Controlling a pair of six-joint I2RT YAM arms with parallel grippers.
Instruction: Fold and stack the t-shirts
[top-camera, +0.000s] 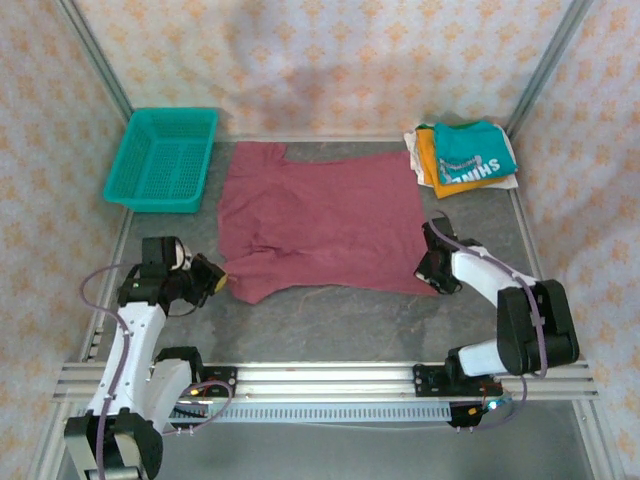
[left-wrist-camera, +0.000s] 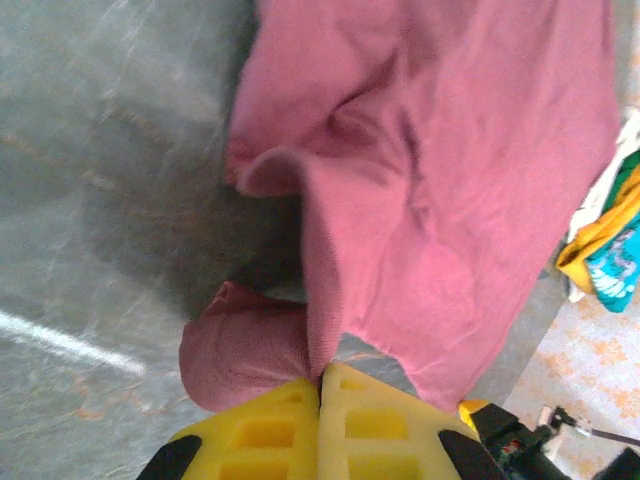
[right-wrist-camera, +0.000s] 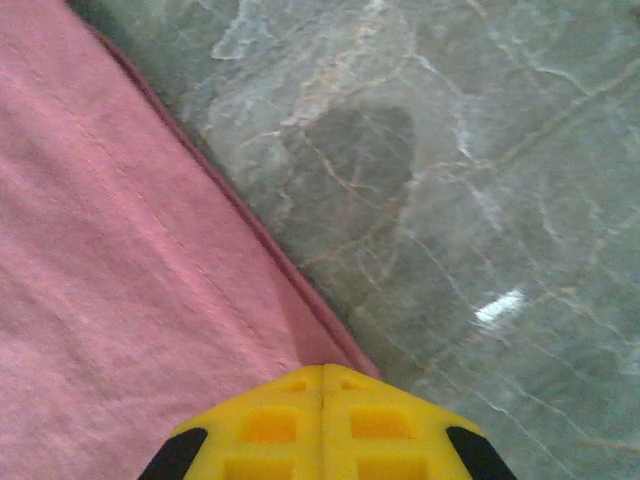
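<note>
Teal mesh basket (top-camera: 163, 158) at the far-left corner — grey marbled table (top-camera: 330, 320).

Looks like a robot lab test booth: metal frame posts (top-camera: 95, 50), patterned cloth walls (top-camera: 330, 60), stone-look table (top-camera: 340, 320), slotted mounting rail (top-camera: 320, 376).

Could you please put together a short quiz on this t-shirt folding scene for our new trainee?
1. True or false: the maroon t-shirt already lies folded on the stack.
2. Which colour tops the stack at the far right corner of the table? A teal; B orange-yellow; C cream.
3. What are the left gripper and the right gripper both shut on?
Key: 1 false, it lies spread on the table; 2 A, the teal t-shirt; 3 the maroon t-shirt.
</note>
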